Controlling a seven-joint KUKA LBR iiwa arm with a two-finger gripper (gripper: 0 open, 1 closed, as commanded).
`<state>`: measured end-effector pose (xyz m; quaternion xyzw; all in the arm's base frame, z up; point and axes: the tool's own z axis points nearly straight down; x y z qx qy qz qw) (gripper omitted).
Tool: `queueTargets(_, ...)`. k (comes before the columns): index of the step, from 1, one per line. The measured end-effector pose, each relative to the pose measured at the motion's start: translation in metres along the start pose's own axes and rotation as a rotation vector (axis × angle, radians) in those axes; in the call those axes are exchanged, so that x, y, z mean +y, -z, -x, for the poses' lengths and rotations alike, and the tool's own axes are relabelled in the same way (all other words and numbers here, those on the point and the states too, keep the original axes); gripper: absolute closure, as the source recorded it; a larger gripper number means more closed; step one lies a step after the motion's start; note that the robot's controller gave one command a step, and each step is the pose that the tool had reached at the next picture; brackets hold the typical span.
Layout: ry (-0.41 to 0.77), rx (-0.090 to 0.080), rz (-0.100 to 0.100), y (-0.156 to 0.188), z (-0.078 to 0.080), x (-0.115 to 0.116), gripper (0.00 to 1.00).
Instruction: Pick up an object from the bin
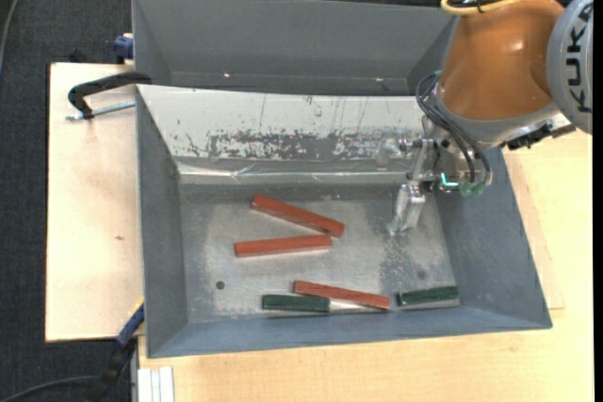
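— Grey bin [156, 231], five sticks on its floor. Where is the gripper [407, 214]?

— It hangs in the right part of the bin, near the back wall, over bare floor. The arm's orange cover [495, 52] sits above it at the bin's right corner.

— Is it released or clenched?

— I cannot tell from this view.

— What lies nearest to it?

— The upper red stick [297, 215], to its left, slanting down towards it, its right end near the gripper but apart from it. Towards the front wall, the right green stick [428, 297] lies roughly below the gripper, well apart from it.

— And the others?

— The middle red stick [283, 246] lies just below the upper one, nearly level, close to it; whether they touch I cannot tell. Along the front wall the lower red stick [341, 295] meets the left green stick [295, 303] at its left end. Its right end is just beside the right green stick.

— Is the gripper on any of them?

— No, all five lie flat on the floor, and the gripper stands apart from each.
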<state>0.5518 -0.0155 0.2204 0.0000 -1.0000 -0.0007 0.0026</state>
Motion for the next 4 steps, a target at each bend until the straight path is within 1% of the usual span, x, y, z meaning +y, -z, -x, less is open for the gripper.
queueTargets(1, 0.339, -0.003, 0.0, -0.072, 0.018, 0.059, 0.0)
queueTargets(2, 0.475, -0.001, 0.0, -0.153, 0.029, 0.081, 0.0)
queueTargets(3, 0.472, -0.006, -0.001, -0.149, 0.031, 0.08, 1.0)
queueTargets(4, 0.714, -0.018, -0.004, 0.015, 0.011, 0.107, 1.0)
